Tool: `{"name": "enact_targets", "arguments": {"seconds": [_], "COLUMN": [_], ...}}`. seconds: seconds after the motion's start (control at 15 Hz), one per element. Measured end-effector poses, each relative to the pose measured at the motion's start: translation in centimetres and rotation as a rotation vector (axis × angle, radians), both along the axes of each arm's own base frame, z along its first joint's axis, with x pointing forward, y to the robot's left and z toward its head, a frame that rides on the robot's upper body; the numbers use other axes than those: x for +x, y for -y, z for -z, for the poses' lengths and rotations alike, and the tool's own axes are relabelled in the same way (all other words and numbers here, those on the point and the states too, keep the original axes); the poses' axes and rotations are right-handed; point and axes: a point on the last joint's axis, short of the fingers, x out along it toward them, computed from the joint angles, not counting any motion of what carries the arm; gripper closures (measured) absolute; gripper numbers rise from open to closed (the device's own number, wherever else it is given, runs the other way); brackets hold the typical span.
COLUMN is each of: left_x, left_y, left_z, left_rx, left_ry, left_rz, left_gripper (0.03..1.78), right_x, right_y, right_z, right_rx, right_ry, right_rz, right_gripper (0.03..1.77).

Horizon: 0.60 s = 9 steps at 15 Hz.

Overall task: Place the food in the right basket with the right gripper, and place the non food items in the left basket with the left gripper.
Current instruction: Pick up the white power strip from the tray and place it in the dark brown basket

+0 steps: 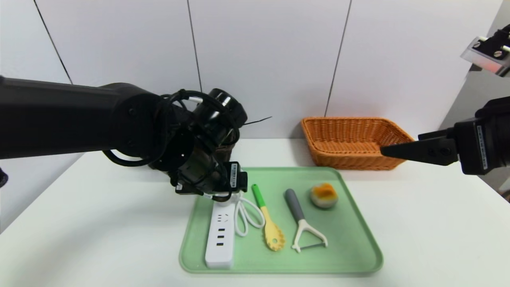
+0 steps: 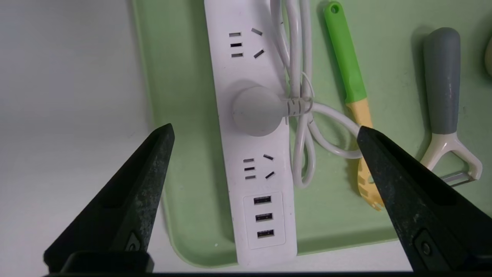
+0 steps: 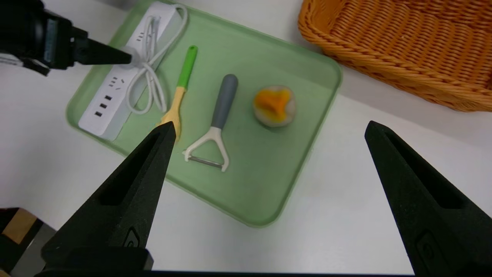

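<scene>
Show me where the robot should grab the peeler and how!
I'd grip the peeler by its thick gray handle, coming from above with one finger on each long side. The handle is straight, lies flat on the green tray and has bare tray on both sides. The forked end holds the blade, so better avoid it.

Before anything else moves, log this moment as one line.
left gripper: open above power strip | right gripper: open, empty, right of tray | food item: on tray, not yet in basket
</scene>
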Motion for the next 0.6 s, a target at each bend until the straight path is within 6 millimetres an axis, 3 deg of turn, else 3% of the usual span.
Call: {"name": "enact_targets", "arguments": {"seconds": [0.6], "left_x": [1.1], "left_y": [1.2], "left_z": [2.6], "left_rx": [0.068], "left_ry": [-0.039], "left_rz": [-0.013], "left_gripper": [0.12], "right_x": [-0.3], "right_y": [0.0], "right_z": [0.2], "right_rx": [-0.002], "right_ry": [-0.008], "right_rz": [-0.002], "right_gripper": [0.10]}}
